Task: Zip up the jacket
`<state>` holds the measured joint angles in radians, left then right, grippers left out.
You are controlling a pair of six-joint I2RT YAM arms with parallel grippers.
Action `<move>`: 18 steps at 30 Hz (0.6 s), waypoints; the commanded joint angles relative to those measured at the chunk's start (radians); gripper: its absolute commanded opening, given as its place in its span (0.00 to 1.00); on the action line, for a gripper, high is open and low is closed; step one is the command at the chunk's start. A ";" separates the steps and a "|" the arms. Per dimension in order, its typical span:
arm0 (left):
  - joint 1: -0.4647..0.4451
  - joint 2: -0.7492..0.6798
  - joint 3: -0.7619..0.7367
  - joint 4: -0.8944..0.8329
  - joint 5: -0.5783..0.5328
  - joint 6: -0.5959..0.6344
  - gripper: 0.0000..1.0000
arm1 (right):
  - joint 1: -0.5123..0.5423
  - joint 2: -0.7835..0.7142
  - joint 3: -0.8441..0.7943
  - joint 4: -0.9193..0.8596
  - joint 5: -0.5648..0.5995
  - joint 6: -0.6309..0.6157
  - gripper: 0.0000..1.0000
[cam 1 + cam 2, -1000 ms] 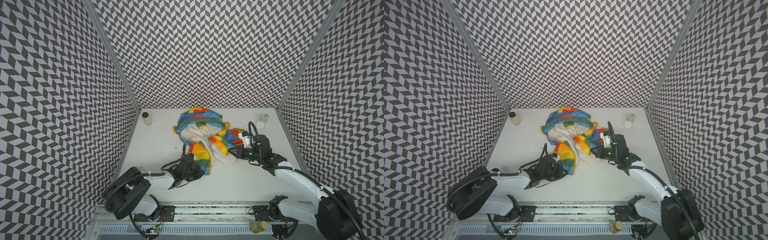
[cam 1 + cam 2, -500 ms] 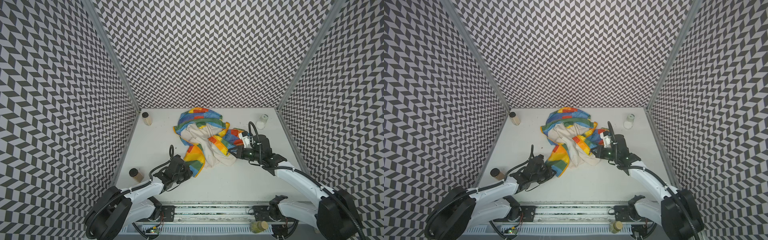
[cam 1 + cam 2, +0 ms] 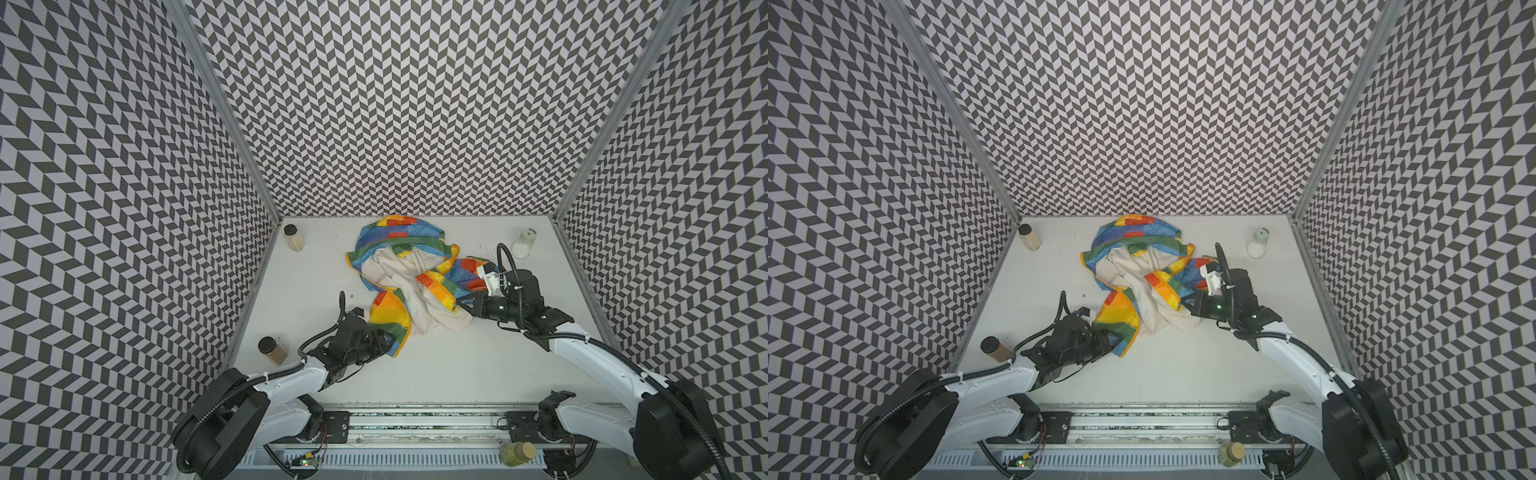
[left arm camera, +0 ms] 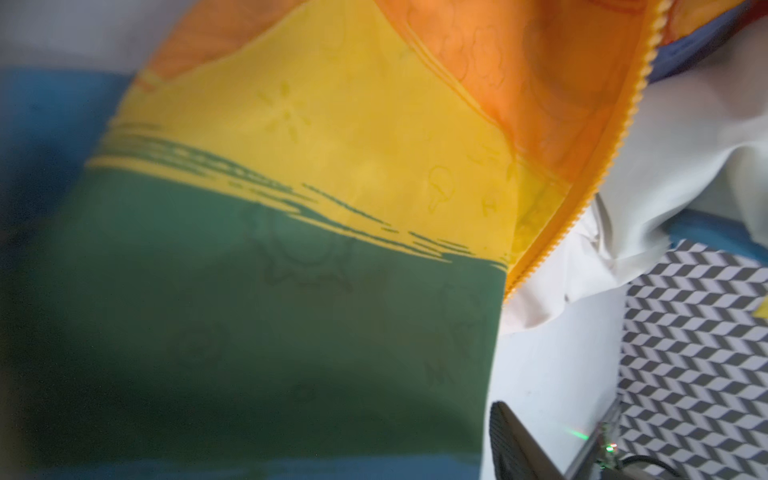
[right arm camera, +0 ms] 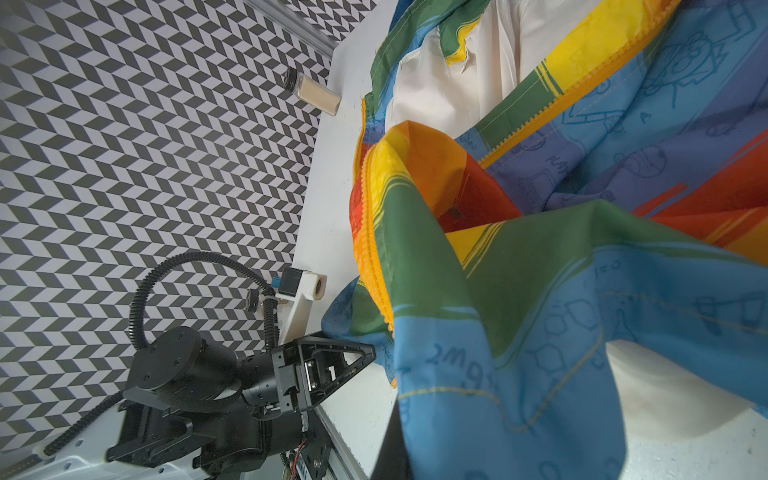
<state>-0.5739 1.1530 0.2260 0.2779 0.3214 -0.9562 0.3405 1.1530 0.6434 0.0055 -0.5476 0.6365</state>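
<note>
The rainbow-striped jacket [image 3: 399, 266] lies crumpled at the middle of the white table [image 3: 457, 365], cream lining up. My left gripper [image 3: 386, 344] is at its front corner. In the left wrist view green and yellow cloth [image 4: 291, 291] fills the frame. One finger [image 4: 515, 440] stands off to the side, so the jaws are apart and the cloth lies loose over them. The orange-yellow zipper strip [image 4: 582, 187] runs along the cloth's edge. My right gripper [image 3: 460, 306] is shut on the jacket's right edge. Blue cloth [image 5: 540, 332] hangs from its finger [image 5: 395, 449].
A beige jar [image 3: 293, 237] stands at the back left and a white jar [image 3: 524, 244] at the back right. A brown jar [image 3: 272, 351] stands front left beside my left arm. Another jar [image 3: 517, 453] sits by the front rail. Patterned walls close three sides.
My left gripper pulled the jacket's front corner leftward and toward the front, then opened its jaws. The right arm has not moved.
</note>
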 commanded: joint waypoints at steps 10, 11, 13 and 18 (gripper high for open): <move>-0.103 0.194 -0.013 0.093 -0.031 0.017 0.66 | -0.001 -0.009 0.016 0.027 -0.007 -0.006 0.00; -0.107 0.220 -0.011 0.113 -0.024 0.019 0.65 | -0.001 -0.010 0.015 0.026 -0.005 -0.005 0.00; -0.106 0.263 -0.011 0.155 -0.008 0.019 0.61 | -0.001 -0.010 0.016 0.024 -0.005 -0.005 0.00; -0.113 0.376 -0.013 0.274 0.045 0.010 0.47 | -0.001 -0.012 0.015 0.024 -0.003 -0.008 0.00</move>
<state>-0.6762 1.4490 0.2531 0.6369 0.3534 -0.9440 0.3405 1.1530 0.6434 0.0055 -0.5491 0.6365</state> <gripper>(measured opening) 0.484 0.048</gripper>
